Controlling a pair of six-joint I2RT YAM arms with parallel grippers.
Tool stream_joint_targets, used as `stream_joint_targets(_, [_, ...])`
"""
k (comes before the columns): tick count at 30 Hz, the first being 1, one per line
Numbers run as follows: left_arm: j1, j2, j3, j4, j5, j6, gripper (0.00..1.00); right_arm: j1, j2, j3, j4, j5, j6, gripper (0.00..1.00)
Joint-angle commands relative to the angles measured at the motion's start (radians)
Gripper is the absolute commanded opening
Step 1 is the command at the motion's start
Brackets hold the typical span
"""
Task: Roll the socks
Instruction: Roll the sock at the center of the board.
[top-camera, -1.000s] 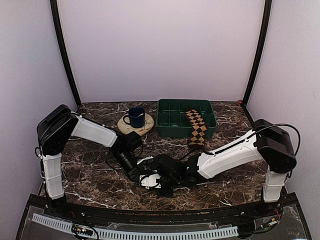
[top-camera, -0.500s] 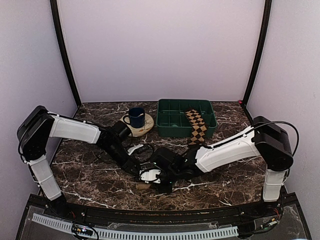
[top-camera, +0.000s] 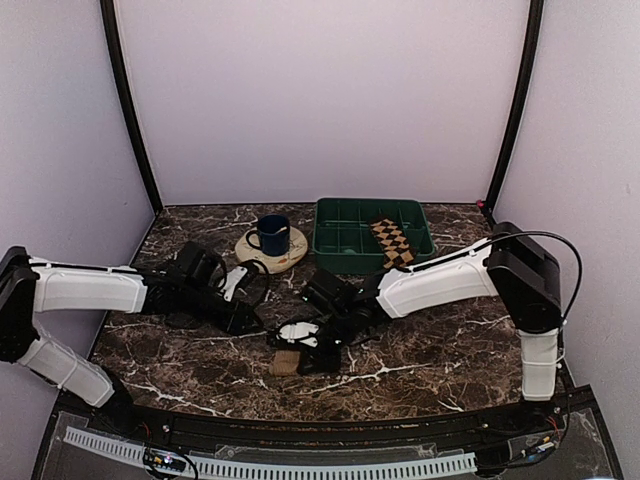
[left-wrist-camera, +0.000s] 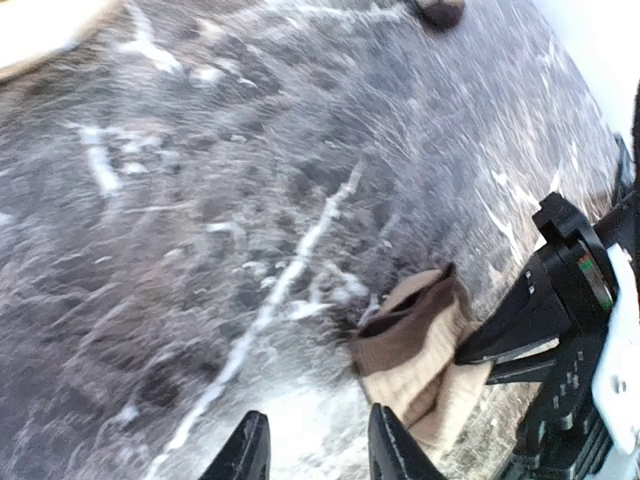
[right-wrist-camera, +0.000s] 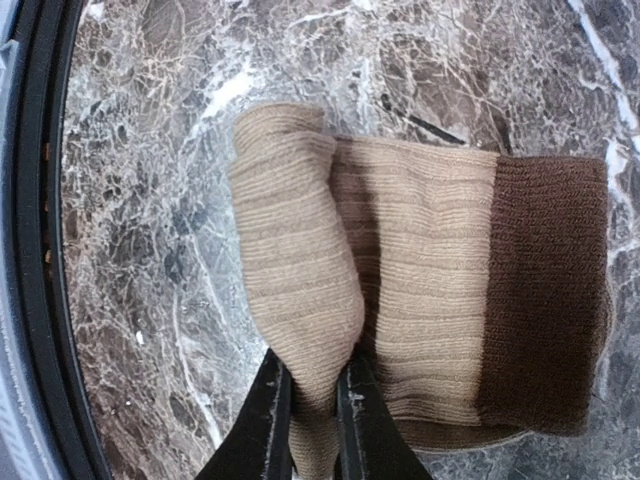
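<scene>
A tan-beige sock with a dark brown cuff lies folded into a loose bundle near the table's front edge. My right gripper is shut on a fold of its tan fabric, reaching in from the right. My left gripper is open with bare marble between its fingers, and the tan sock sits just ahead and to its right. In the top view the left gripper is apart from the bundle, to its left. The argyle sock lies in the green bin.
A green compartment bin stands at the back centre. A blue mug sits on a round wooden disc to its left. The black front rail runs close beside the tan sock.
My left gripper has opened and drawn back to the left, away from the tan sock, with its arm swung out low. The right gripper stays shut on the sock.
</scene>
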Motion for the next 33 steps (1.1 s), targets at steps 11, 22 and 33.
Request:
stream_joint_targets(11, [-0.291, -0.213, -0.286, 0.436, -0.355, -0.041, 0.36, -0.114, 0.176, 0.120, -0.299, -0.339, 0.009, 0.08])
stream_joint_targets(22, [-0.429, -0.162, -0.263, 0.405, -0.374, 0.071, 0.40, -0.148, 0.234, 0.178, -0.375, -0.454, -0.003, 0.08])
stream_joint_targets(33, [-0.506, -0.049, -0.180, 0.336, -0.385, 0.185, 0.40, -0.150, 0.261, 0.219, -0.429, -0.474, -0.025, 0.07])
